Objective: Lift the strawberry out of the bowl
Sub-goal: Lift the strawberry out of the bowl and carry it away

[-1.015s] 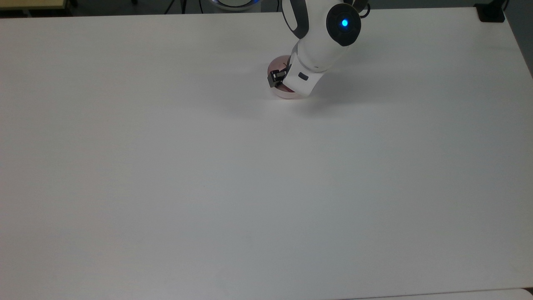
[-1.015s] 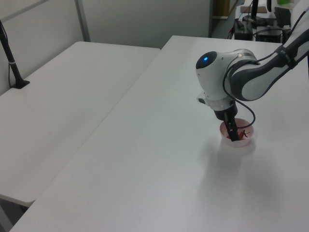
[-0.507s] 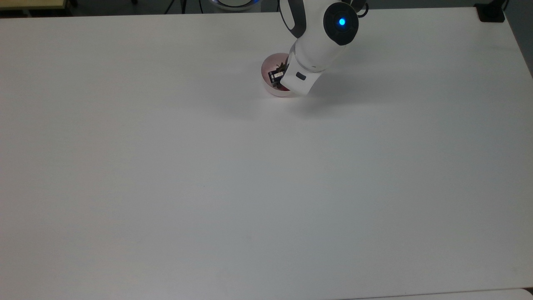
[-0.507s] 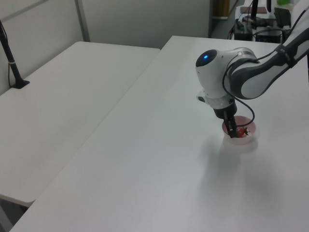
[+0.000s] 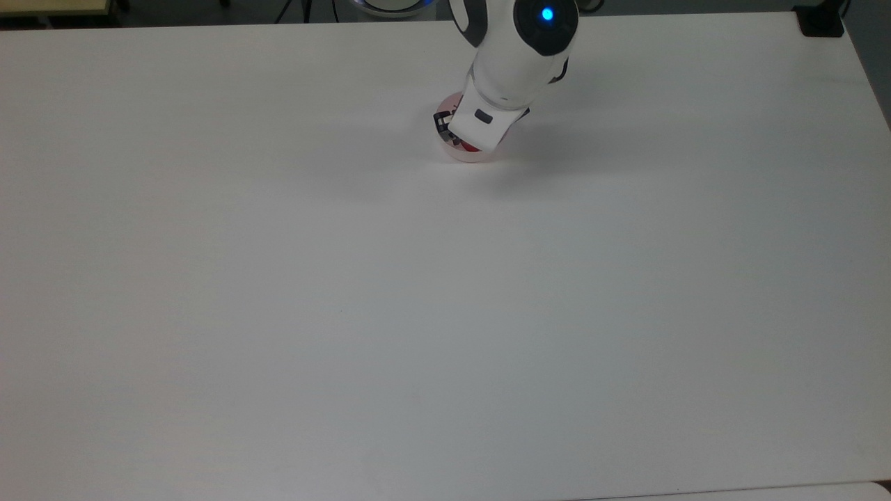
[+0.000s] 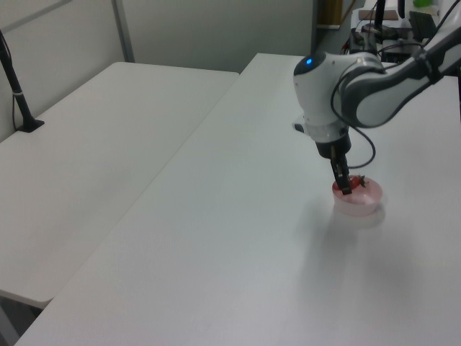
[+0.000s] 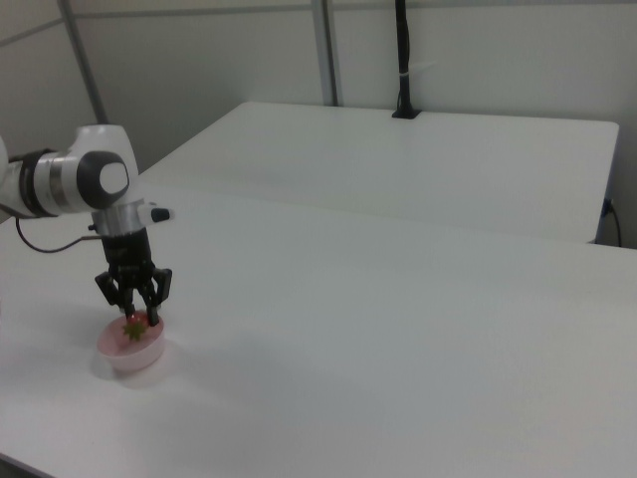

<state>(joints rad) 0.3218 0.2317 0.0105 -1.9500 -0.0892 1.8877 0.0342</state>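
In the right view, the black two-finger gripper [image 7: 132,311] pinches the small glossy red strawberry [image 7: 131,326] just above the pale pink round plastic bowl [image 7: 130,349] on the white table [image 7: 398,339]. The fruit looks light, smooth and slippery; its broad middle seems the safest hold.

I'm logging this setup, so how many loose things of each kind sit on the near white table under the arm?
Strawberry: 1, red, held by the tool just above the bowl
Bowl: 1, pale pink
Total: 2
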